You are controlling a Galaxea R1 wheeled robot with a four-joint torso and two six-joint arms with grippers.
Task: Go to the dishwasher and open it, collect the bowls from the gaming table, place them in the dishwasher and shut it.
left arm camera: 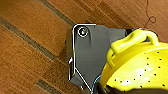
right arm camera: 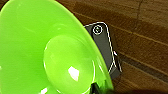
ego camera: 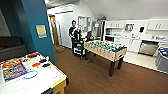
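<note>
I judge the collecting step done and the carrying leg in hand: the larger bright green round plastic bowl [right arm camera: 42, 50] looms over the wood-plank floor [right arm camera: 140, 30] in my right wrist view, and the smaller yellow plastic bowl [left arm camera: 135, 72], which is dotted with small holes and has a loop handle on its rim, does the same in my left wrist view. Each seems to ride on its own arm, yet I cannot tell whether either set of fingers is clamped, because the bowls hide them. The white-topped gaming table [ego camera: 47, 77] with colourful board-game boxes [ego camera: 13, 71] sits close at my lower left in the head view. The stainless-steel-fronted dishwasher [ego camera: 148, 47] stands under the white kitchen counter [ego camera: 156, 39] far across the room to my right, and from here I cannot tell whether its door is open. The next move, as I judge it, calls for a drive across the brown floor towards that unit, keeping both bowls level. The wooden foosball table [ego camera: 106, 50] with its green field stands between me and the kitchen, so the path has to bend around its near end. A person [ego camera: 73, 31] with a dark control cart [ego camera: 79, 46] stands just beyond the foosball table's far end, and a teal wall corner [ego camera: 37, 25] juts beside the gaming table.
</note>
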